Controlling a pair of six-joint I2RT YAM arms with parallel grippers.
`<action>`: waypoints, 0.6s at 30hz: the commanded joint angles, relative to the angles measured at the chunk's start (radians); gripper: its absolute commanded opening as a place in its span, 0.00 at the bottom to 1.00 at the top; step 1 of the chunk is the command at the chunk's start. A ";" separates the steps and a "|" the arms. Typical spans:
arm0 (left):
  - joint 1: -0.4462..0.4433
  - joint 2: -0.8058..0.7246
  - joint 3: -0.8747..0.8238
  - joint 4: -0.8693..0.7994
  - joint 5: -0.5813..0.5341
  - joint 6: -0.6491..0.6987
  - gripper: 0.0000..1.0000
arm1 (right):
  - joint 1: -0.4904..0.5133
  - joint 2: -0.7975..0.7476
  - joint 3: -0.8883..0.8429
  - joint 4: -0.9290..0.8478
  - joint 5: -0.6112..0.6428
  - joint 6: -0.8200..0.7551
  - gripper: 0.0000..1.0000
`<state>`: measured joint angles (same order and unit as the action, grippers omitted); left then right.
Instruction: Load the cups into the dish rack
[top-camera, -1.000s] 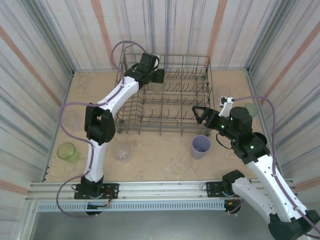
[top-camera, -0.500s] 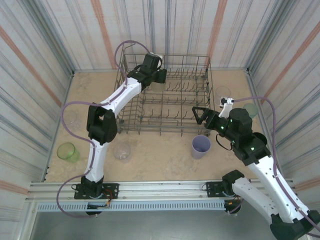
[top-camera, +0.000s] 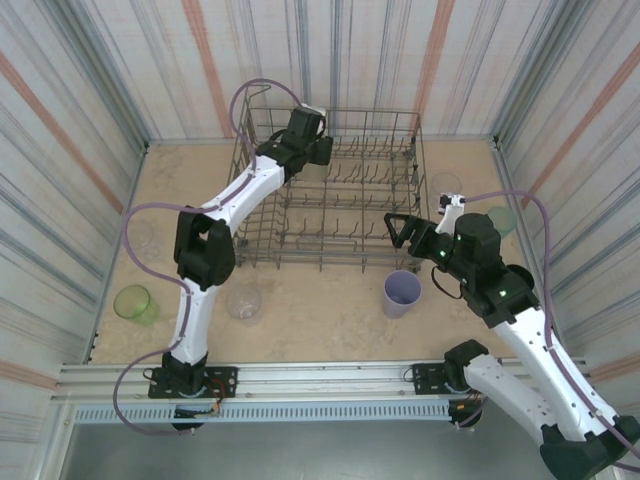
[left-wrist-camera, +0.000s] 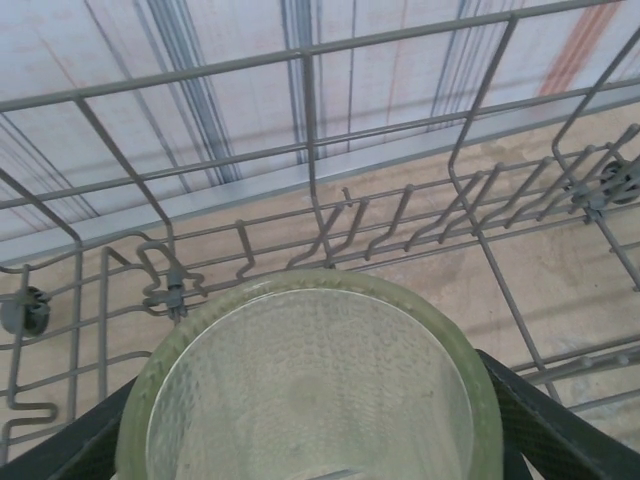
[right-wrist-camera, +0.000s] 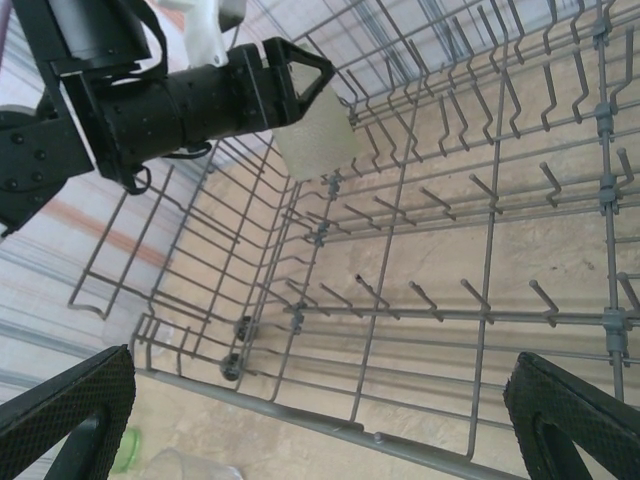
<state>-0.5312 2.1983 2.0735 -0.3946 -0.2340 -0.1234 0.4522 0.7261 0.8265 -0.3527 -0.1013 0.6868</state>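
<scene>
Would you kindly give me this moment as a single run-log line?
left jaws: shut on olive-yellow cup, inside dish rack | right jaws: open, by rack's near-right corner | lavender cup: on table

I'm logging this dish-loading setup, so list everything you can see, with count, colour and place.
dish rack: one, grey wire, back-centre of table
olive-yellow tumbler: one, held inside the rack, far left
lavender tumbler: one, before the rack, right
clear tumblers: three; before the rack, faint at far left, right of the rack
bright green tumbler: one, near left
teal tumbler: one, far right, partly behind the arm
table: one, tan
left gripper: black, closed on the olive-yellow tumbler
right gripper: black, open, at the rack's near-right corner
</scene>
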 joint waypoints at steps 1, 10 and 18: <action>0.011 -0.056 0.026 0.014 -0.051 0.031 0.10 | 0.008 0.002 0.008 -0.001 0.015 -0.028 0.99; 0.012 -0.067 0.057 0.015 -0.035 0.009 0.10 | -0.002 0.031 0.018 0.007 0.012 -0.050 0.99; 0.013 -0.092 0.050 0.056 -0.020 -0.016 0.12 | -0.018 0.050 0.017 0.027 -0.007 -0.054 0.99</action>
<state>-0.5297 2.1639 2.0888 -0.3874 -0.2550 -0.1280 0.4431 0.7731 0.8265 -0.3412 -0.1036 0.6636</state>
